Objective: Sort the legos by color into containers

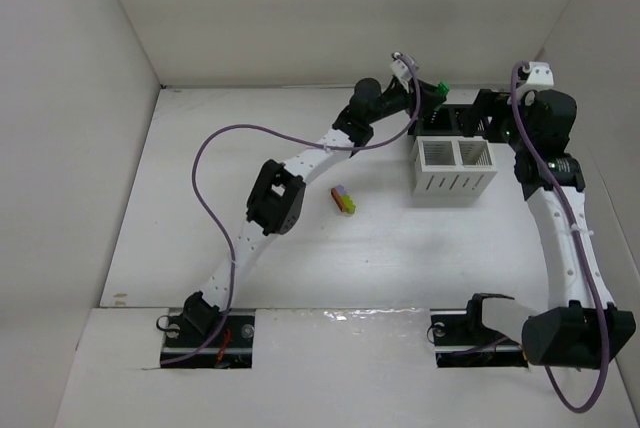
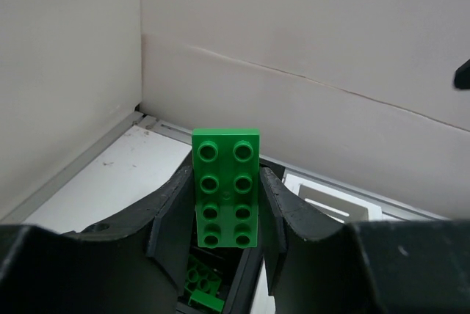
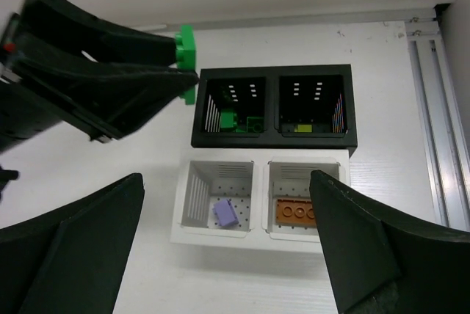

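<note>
Green brick (image 2: 226,186) upright between hand (image 2: 226,218) fingers.

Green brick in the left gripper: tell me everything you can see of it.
The green brick is a glossy plastic two-by-four, eight round studs in two rows. The left gripper pinches its long sides near one end; the other half sticks out past the fingertips. It is held in the air by the black bin's far left corner, whose left compartment holds green pieces. Nothing else touches it.
</note>
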Tool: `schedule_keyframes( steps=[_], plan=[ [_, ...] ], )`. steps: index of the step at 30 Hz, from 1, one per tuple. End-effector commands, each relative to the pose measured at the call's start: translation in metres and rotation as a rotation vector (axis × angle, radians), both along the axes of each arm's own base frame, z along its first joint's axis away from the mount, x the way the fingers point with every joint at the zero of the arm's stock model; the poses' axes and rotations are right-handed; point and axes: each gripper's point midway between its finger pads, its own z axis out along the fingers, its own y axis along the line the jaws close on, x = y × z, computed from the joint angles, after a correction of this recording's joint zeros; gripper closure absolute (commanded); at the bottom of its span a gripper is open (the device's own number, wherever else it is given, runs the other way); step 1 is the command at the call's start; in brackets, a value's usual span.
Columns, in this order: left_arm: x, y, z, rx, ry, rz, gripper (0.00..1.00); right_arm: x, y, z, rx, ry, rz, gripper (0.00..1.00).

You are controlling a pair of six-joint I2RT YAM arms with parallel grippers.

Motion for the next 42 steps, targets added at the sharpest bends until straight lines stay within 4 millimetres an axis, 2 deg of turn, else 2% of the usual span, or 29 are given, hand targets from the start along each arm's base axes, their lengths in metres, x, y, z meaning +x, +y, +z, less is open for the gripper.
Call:
schedule_keyframes(
  steps=[1, 4, 5, 6, 7, 8, 9, 10, 11, 17, 19, 20, 22, 23, 25, 26, 27, 30, 31, 36, 40, 41, 42],
  plan=[
    [-0.014, -0.002, 0.049, -0.106, -0.095, -0.019, 1.0, -0.009, 0.004, 0.028, 0.034, -0.053, -0.01, 0.01],
    [-0.008, -0.004, 0.04, -0.091, -0.108, 0.004, 0.98, -0.015, 0.005, 0.03, 0.042, -0.051, -0.012, 0.01],
    [-0.008, -0.003, 0.046, -0.099, -0.117, 0.004, 0.98, -0.018, 0.005, 0.034, 0.042, -0.063, -0.012, 0.01],
    [-0.005, -0.006, 0.035, -0.088, -0.116, 0.006, 0.93, -0.018, 0.005, 0.028, 0.042, -0.051, -0.012, 0.01],
    [-0.005, -0.005, 0.039, -0.09, -0.135, 0.011, 0.9, -0.021, 0.006, 0.029, 0.051, -0.05, -0.015, 0.01],
    [-0.003, -0.007, 0.029, -0.08, -0.124, 0.011, 0.89, -0.021, 0.006, 0.029, 0.051, -0.05, -0.015, 0.01],
    [-0.001, -0.008, 0.025, -0.077, -0.132, 0.013, 0.89, -0.022, 0.006, 0.027, 0.052, -0.04, -0.015, 0.01],
    [0.0, -0.007, 0.032, -0.089, -0.139, 0.025, 0.89, -0.024, 0.006, 0.03, 0.06, -0.048, -0.017, 0.01],
    [0.004, -0.008, 0.024, -0.083, -0.128, 0.035, 0.89, -0.025, 0.006, 0.028, 0.061, -0.039, -0.017, 0.01],
    [0.016, -0.009, 0.005, -0.06, -0.166, 0.088, 0.87, -0.029, 0.004, 0.023, 0.057, -0.023, -0.035, 0.01],
    [0.019, -0.007, 0.01, -0.066, -0.191, 0.108, 0.83, -0.031, 0.004, 0.026, 0.056, -0.032, -0.035, 0.01],
    [0.023, -0.008, 0.002, -0.061, -0.178, 0.122, 0.83, -0.031, 0.004, 0.026, 0.056, -0.032, -0.035, 0.01],
    [0.026, -0.007, -0.001, -0.059, -0.182, 0.135, 0.82, -0.031, 0.005, 0.026, 0.059, -0.032, -0.026, 0.01],
    [0.026, -0.007, 0.005, -0.067, -0.191, 0.135, 0.8, -0.032, 0.005, 0.024, 0.059, -0.023, -0.027, 0.01],
    [0.029, -0.008, -0.003, -0.066, -0.185, 0.144, 0.77, -0.032, 0.005, 0.024, 0.059, -0.023, -0.027, 0.01],
    [0.03, -0.007, 0.002, -0.075, -0.189, 0.156, 0.77, -0.034, 0.006, 0.022, 0.06, -0.012, -0.027, 0.01],
    [0.031, -0.008, -0.005, -0.068, -0.182, 0.156, 0.74, -0.034, 0.006, 0.022, 0.06, -0.012, -0.027, 0.01],
    [0.033, -0.006, -0.002, -0.077, -0.186, 0.166, 0.64, -0.033, 0.007, 0.017, 0.064, 0.007, -0.019, 0.01],
    [0.033, -0.006, -0.002, -0.077, -0.186, 0.166, 0.54, -0.034, 0.007, 0.015, 0.064, 0.016, -0.019, 0.01],
    [0.024, -0.012, -0.001, -0.081, -0.197, 0.14, 0.34, -0.031, 0.008, 0.018, 0.066, 0.007, -0.01, 0.01],
    [0.027, -0.008, 0.01, -0.101, -0.203, 0.165, 0.3, -0.032, 0.009, 0.019, 0.066, -0.002, -0.01, 0.01],
    [0.023, -0.005, 0.027, -0.12, -0.221, 0.166, 0.3, -0.032, 0.009, 0.019, 0.066, -0.002, -0.01, 0.01],
    [0.022, -0.004, 0.032, -0.122, -0.243, 0.172, 0.3, -0.031, 0.009, 0.017, 0.066, -0.002, -0.01, 0.01]
  ],
)
